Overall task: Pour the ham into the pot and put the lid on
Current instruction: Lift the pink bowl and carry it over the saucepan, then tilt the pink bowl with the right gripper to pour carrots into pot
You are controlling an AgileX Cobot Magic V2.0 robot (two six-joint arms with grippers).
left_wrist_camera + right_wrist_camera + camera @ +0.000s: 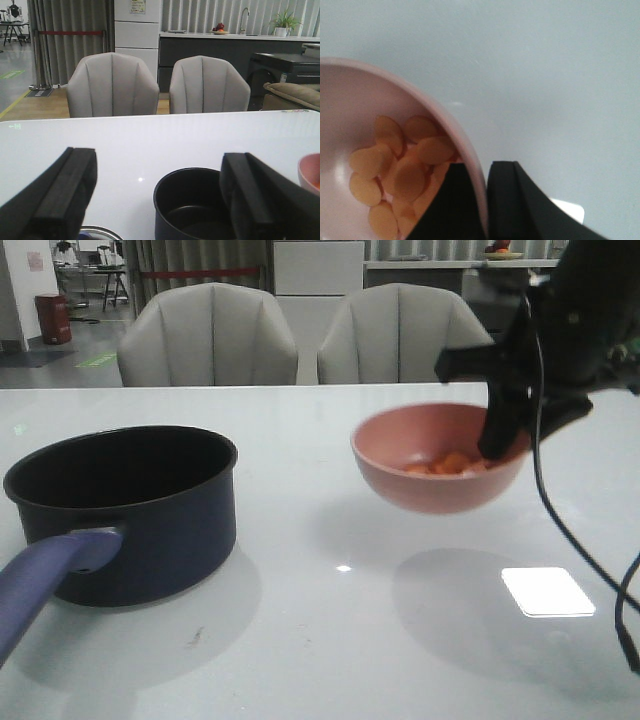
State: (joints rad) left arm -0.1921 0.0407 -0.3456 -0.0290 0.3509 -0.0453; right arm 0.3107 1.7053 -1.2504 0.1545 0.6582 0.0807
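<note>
Above the desk [300, 640], off to the robot's right, the pink bowl [440, 472] hangs in the air, its shadow lying on the surface beneath it. The right claw [486, 200] has it pinched by the rim, one finger inside, one outside, clamped tight on the wall. That rim grip looks chosen so the bowl can be tipped like a ladle. The ham [402, 170] sits heaped at the bottom of the bowl, orange pieces all resting near the inner finger, none spilled.

Over on the left stands the pot [135, 510], upright on the desk, black inside and empty as far as I can see, its long handle [45, 575] pointing toward the robot. Bowl and pot are well apart, so the carry across is not yet done; I'd judge the pour has to wait until the bowl is over the pot's mouth.

The left claw [160, 200] hovers on the near side of the pot, fingers spread wide, holding nothing. A silver-rimmed edge at the bottom of its view may be the lid [100, 233], too little showing to be sure.
</note>
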